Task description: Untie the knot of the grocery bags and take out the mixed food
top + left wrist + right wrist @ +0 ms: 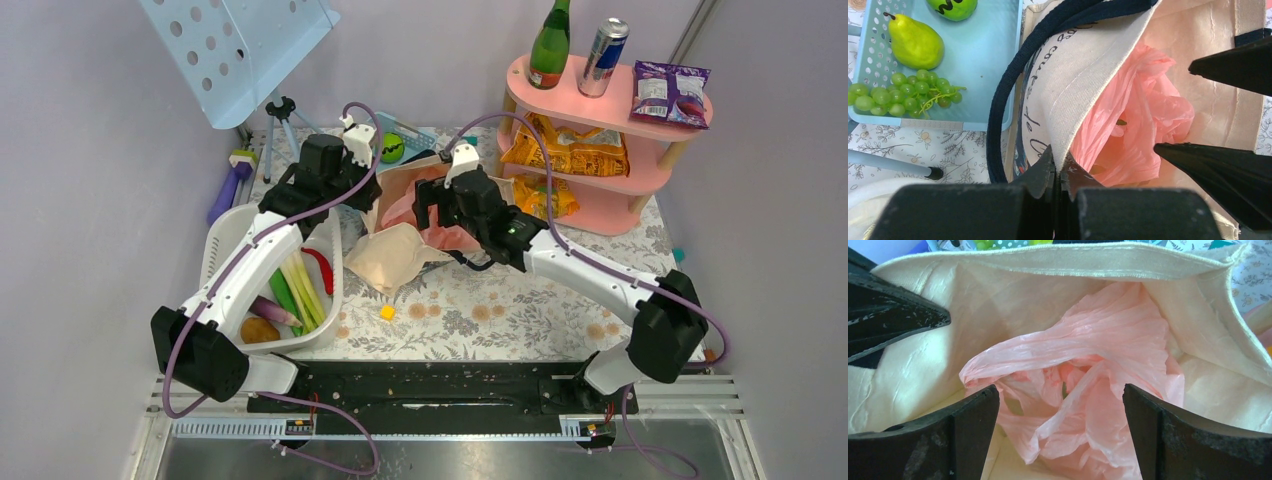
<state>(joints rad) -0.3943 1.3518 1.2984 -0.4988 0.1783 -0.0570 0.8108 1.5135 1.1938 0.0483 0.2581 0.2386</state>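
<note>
Top view: both arms stretch to mid-frame, over the canvas tote (pixel 395 258) lying on the table (pixel 500 310). Left wrist view: the left gripper (pixel 1058 170) has its jaws pinching the tote's rim at bottom centre, pink bag (pixel 1138 115) crumpled inside. Right wrist view: right gripper (pixel 1060 435) jaws spread wide, straddling the pink bag, centre frame.

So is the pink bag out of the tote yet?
No, the pink bag sits inside the canvas tote, cloth walls rising around it.
</note>
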